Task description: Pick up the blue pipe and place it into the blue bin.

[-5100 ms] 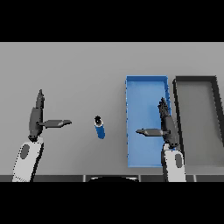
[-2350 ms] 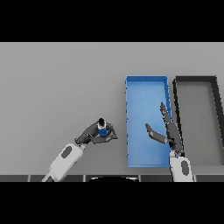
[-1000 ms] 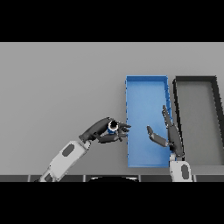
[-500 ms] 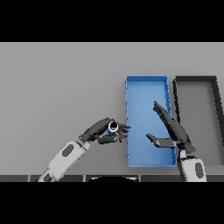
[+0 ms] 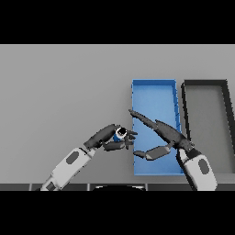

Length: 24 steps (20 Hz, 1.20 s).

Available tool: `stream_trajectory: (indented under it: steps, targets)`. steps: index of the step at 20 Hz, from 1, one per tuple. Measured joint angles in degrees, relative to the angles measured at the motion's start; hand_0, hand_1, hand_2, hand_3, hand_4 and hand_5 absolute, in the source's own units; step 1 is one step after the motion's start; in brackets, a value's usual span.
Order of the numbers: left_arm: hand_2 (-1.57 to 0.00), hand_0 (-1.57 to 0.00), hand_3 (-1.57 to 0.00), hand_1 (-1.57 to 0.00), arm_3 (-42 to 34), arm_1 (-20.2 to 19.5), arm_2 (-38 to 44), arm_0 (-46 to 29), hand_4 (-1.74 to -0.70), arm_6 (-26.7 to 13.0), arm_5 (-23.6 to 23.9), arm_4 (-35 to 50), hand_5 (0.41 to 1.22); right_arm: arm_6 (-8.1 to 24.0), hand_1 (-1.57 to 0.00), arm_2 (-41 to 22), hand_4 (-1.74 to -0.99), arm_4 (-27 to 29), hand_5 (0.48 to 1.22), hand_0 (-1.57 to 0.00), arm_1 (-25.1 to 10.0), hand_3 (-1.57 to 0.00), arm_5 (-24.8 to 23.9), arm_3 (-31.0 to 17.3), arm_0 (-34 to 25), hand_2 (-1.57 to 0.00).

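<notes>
The blue pipe (image 5: 120, 134), short with a white end ring, is held off the table in my left hand (image 5: 108, 138), whose fingers and thumb curl round it. It hangs just left of the blue bin (image 5: 154, 96), close to the bin's left wall. My right hand (image 5: 163, 136) is open, its straight fingers stretched leftward over the bin's lower half, the longest fingertip reaching the left wall near the pipe. The thumb points left below them.
A dark grey bin (image 5: 207, 120) stands directly right of the blue bin, not quite touching it. Grey table (image 5: 59, 92) spreads to the left and back.
My right hand has swung left across the blue bin toward the pipe, fingers extended. My left hand holds the pipe in nearly the same spot as half a second ago.
</notes>
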State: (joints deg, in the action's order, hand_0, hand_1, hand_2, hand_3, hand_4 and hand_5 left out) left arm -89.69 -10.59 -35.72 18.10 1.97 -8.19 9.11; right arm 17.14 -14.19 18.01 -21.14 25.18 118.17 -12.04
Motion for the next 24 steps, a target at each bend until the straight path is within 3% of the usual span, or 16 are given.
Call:
stream_trajectory:
  steps: [7,9,12,15,16,17,18,19,20,21,22,24]
  targets:
    - [-1.57,-1.57,-1.49,-1.57,1.4,-0.4,1.0,1.1,-1.73,2.7,-2.2,2.3,1.221,3.4,0.0,-5.8,-1.241,-0.6,0.532,0.0,4.7,0.0,3.0,-5.5,-10.1,0.0]
    - [-1.57,-1.57,-1.51,-1.57,1.6,-0.2,0.8,1.7,-1.73,1.2,-2.6,3.0,1.221,4.3,0.0,-6.1,-1.226,-0.7,0.52,0.0,5.7,0.0,3.4,-7.8,-12.7,0.0]
    - [-1.57,-1.57,-1.51,-1.57,1.6,-0.7,0.6,1.0,-1.73,2.4,-3.0,3.0,1.221,5.4,0.0,-6.6,-1.223,-0.4,0.512,0.0,7.3,0.0,3.7,-10.4,-15.0,-0.01]
    - [-1.57,-1.57,-1.47,-1.57,1.7,-0.5,0.7,2.3,-1.72,0.2,-3.1,3.7,1.221,5.9,-0.04,-7.3,-1.241,-1.1,0.516,-0.01,9.2,-0.01,4.6,-13.7,-17.3,-0.07]
    - [-1.57,-1.57,-1.4,-1.57,2.0,-0.5,0.8,2.1,-1.72,0.8,-3.9,4.4,1.221,6.1,-0.08,-7.8,-1.268,-1.6,0.519,-0.05,10.3,-0.04,5.0,-15.3,-18.5,-0.11]
    - [-1.37,-1.5,-1.15,-1.39,1.4,-1.3,1.0,1.6,-1.63,1.7,-5.0,5.4,1.221,5.4,-0.17,-7.4,-1.308,-0.7,0.523,-0.14,9.8,-0.11,6.1,-15.7,-19.0,-0.19]
    - [-1.09,-1.24,-0.92,-1.12,1.5,-1.0,0.8,2.5,-1.61,3.4,-4.2,3.4,1.221,6.0,-0.31,-7.6,-1.352,-1.0,0.528,-0.28,10.3,-0.23,6.4,-16.8,-20.3,-0.33]
    - [-0.87,-0.99,-0.74,-0.9,1.5,-2.4,-0.3,2.6,-1.59,0.2,-3.2,0.2,1.221,5.7,-0.5,-7.9,-1.39,-0.8,0.538,-0.48,10.6,-0.37,6.9,-16.9,-20.6,-0.5]
    - [-0.8,-0.88,-0.67,-0.83,1.1,-3.0,-1.1,2.8,-1.61,-1.0,-2.2,-2.3,1.221,5.8,-0.71,-8.3,-1.453,-1.0,0.551,-0.7,11.2,-0.56,7.3,-17.6,-21.4,-0.71]
    - [-0.85,-0.89,-0.66,-0.87,0.4,-3.3,-1.0,2.0,-1.64,0.3,-1.7,-2.9,1.221,4.8,-0.89,-8.6,-1.503,-0.7,0.573,-0.87,11.1,-0.7,7.9,-17.6,-21.2,-0.89]
    - [-0.99,-1.03,-0.62,-1.01,0.2,-3.2,-0.9,2.3,-1.66,0.3,-1.5,-3.1,1.192,4.4,-1.02,-8.9,-1.541,0.6,0.604,-1.01,11.4,-0.83,7.9,-17.8,-21.5,-1.02]
    - [-1.2,-1.22,-0.52,-1.21,-0.3,-1.5,0.2,1.1,-1.69,2.9,-1.7,0.1,1.203,6.9,-1.22,-9.4,-1.492,2.5,0.706,-1.21,12.4,-1.1,6.8,-17.9,-21.1,-1.22]
